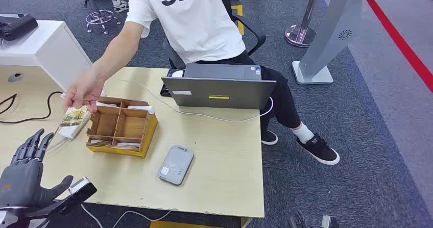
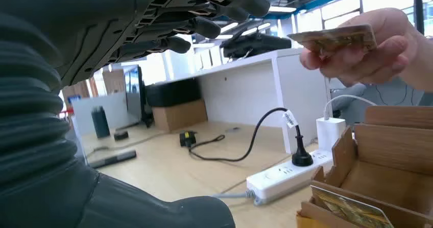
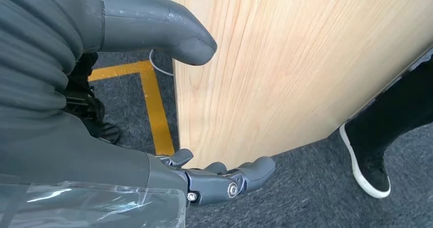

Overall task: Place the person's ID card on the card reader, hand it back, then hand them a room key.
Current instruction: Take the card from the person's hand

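Observation:
A person in a white T-shirt sits behind the desk, and the person's hand (image 1: 84,91) holds out a patterned card (image 1: 74,116) over the desk's left part. The same card (image 2: 334,36) shows in the left wrist view, pinched in the person's fingers. My left hand (image 1: 26,173) is raised below that card with fingers spread and nothing in it; a gap separates them. The grey card reader (image 1: 175,165) lies flat near the desk's front edge. My right hand (image 3: 153,110) hangs beside the desk's side panel, fingers apart and holding nothing.
A wooden divided box (image 1: 121,127) with cards in its slots stands left of the reader. A white power strip (image 2: 286,174) with a black plug lies beside the box. An open grey laptop (image 1: 220,87) stands at the back of the desk (image 1: 224,151), with a white cable running across.

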Available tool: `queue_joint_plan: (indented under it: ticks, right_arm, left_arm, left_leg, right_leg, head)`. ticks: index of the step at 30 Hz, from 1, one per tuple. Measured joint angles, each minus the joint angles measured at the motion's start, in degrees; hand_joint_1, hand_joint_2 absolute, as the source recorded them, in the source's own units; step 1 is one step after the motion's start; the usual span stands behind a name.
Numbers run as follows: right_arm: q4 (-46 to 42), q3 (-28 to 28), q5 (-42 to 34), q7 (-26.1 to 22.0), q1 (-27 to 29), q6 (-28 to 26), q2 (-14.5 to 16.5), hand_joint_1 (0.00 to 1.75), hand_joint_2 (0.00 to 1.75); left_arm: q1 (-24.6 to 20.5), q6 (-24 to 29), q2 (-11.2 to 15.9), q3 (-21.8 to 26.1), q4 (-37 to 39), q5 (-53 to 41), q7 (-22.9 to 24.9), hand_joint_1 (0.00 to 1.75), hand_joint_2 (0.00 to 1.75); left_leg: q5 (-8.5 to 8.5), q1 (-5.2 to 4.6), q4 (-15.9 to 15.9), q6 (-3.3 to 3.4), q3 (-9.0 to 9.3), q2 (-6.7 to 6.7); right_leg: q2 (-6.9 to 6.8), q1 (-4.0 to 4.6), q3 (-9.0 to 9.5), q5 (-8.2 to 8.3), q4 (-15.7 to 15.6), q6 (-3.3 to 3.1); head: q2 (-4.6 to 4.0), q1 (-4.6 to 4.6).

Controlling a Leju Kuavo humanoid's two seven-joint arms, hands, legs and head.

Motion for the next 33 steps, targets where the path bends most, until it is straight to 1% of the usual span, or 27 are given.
queue_joint_plan:
  ticks: [2, 16, 18, 20, 23, 28, 30, 33]
  right_arm:
    - [0.0, -0.1, 0.2, -0.1, -0.1, 0.1, 0.1, 0.00, 1.75]
    - [0.0, -1.9, 2.7, -0.3, -1.6, 1.2, 0.9, 0.00, 1.75]
    - [0.0, -2.0, 3.0, -0.3, -1.8, 1.4, 1.0, 0.00, 1.75]
    - [0.0, -2.0, 3.4, -0.1, -2.0, 1.6, 1.2, 0.00, 1.75]
    - [0.0, -2.0, 3.9, 0.5, -2.5, 1.9, 1.6, 0.00, 1.75]
    - [0.1, -2.0, 4.6, 1.3, -3.1, 2.3, 2.2, 0.00, 1.75]
    - [0.1, -2.0, 4.8, 1.8, -3.3, 2.4, 2.4, 0.00, 1.75]
    - [0.3, -2.0, 5.1, 2.0, -3.4, 2.5, 2.5, 0.00, 1.75]
  left_arm:
    - [0.0, -0.2, 1.2, -0.8, -0.4, -1.4, 1.2, 0.00, 1.75]
    - [-0.7, -3.4, 17.1, -11.0, -4.8, -19.6, 17.3, 0.00, 1.75]
    - [-1.4, -4.0, 18.8, -12.6, -5.1, -22.0, 19.3, 0.88, 1.75]
    - [-3.5, -4.7, 19.3, -14.5, -5.0, -24.0, 20.7, 1.75, 1.75]
    - [-6.9, -5.6, 19.1, -17.2, -3.6, -26.0, 21.5, 1.75, 1.75]
    - [-12.8, -6.0, 17.9, -21.3, 0.1, -28.3, 22.2, 1.75, 1.75]
    - [-14.5, -6.0, 17.4, -22.2, 1.0, -29.4, 22.9, 1.75, 1.75]
    - [-15.8, -6.0, 17.1, -22.8, 1.4, -30.2, 23.9, 1.75, 1.75]
  left_leg:
    - [0.00, 0.00, 0.0, 0.00, 0.00, 0.00]
    - [0.02, 0.01, 0.0, -0.03, 0.00, 0.00]
    - [0.03, 0.00, 0.0, -0.01, -0.01, -0.02]
    - [0.07, 0.01, 0.0, 0.00, -0.03, -0.07]
    - [0.12, 0.01, 0.0, 0.01, -0.04, -0.11]
    - [0.28, 0.02, 0.0, 0.01, -0.12, -0.49]
    - [0.36, 0.03, 0.0, -0.03, -0.14, -0.47]
    - [0.40, 0.04, 0.0, -0.04, -0.15, -0.38]
  right_leg:
    - [0.00, 0.00, 0.00, 0.00, 0.0, 0.00]
    - [0.01, 0.00, 0.00, 0.00, 0.0, -0.01]
    - [0.00, 0.00, -0.01, 0.00, 0.0, -0.01]
    - [-0.05, -0.01, -0.01, 0.01, 0.0, -0.01]
    - [-0.08, -0.01, -0.01, 0.04, 0.0, -0.01]
    - [-0.43, -0.01, 0.01, 0.07, 0.0, -0.03]
    - [-0.42, -0.01, 0.01, 0.13, 0.0, -0.09]
    - [-0.37, 0.00, -0.02, 0.20, 0.0, -0.14]
  head:
    - [0.00, 0.00]
    - [0.01, 0.01]
    - [0.01, 0.00]
    - [0.01, 0.04]
    - [0.00, 0.06]
    - [0.01, 0.03]
    - [0.01, 0.02]
    - [0.01, 0.02]
